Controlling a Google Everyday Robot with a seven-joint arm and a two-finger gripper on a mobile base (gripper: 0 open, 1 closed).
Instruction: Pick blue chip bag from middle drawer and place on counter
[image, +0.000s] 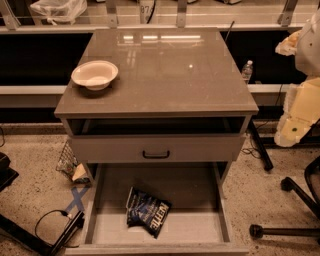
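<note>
The blue chip bag (147, 211) lies flat on the floor of the pulled-out middle drawer (192, 187), left of its centre and near the front. The counter (165, 70) forms the cabinet's top, with a white bowl (94, 74) at its left edge. My arm's pale links show at the right edge. My gripper (288, 45) is high up, right of the counter and far from the bag and the drawer, holding nothing that I can see.
A closed drawer front with a black handle (156, 154) sits above the open drawer, under a dark open slot. A water bottle (247, 70) stands behind the cabinet on the right. Chair legs with castors (295, 210) are at the right, and cables (55, 222) and a crumpled packet (70, 165) at the left.
</note>
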